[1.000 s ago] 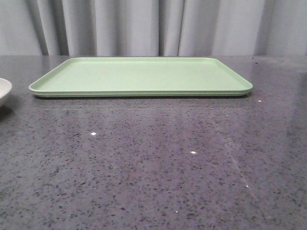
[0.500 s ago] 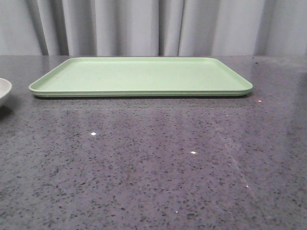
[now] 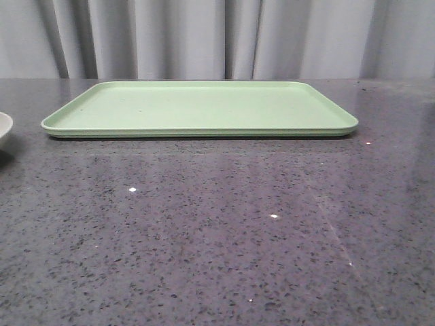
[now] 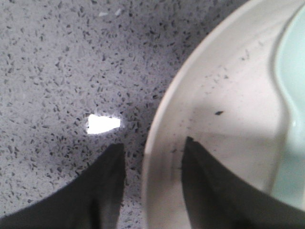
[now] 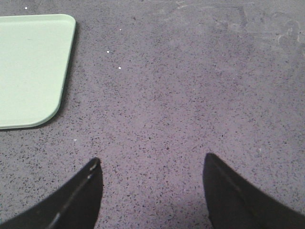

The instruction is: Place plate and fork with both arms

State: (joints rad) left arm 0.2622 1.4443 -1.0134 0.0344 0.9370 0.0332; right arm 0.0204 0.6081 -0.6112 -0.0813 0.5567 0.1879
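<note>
Your largest item is the surface, a dark grey speckled stone-look top that fills every view, with pale grey curtains hanging behind it in the front view. On it, toward the far side and slightly left of centre, lies the light green rectangular tray, flat and with nothing on it; you can see one of its rounded corners in the right wrist view too.

Next in size, the plate sits at the far left of the surface: in the front view you get only a sliver of its pale rim at the frame edge, well apart from the tray. In the left wrist view it is a pinkish-white dish with dark specks, and a pale blue-green utensil lies inside it.

Your left end effector has its jaws parted and straddling the plate's rim, one finger over the bare surface, the other over the inside of the plate. Whether the fingers touch the rim you cannot tell.

Your right end effector is spread wide with only bare surface between its fingers, near the tray's corner.

The fork shows in your left wrist view, as the pale blue-green utensil in the plate.
</note>
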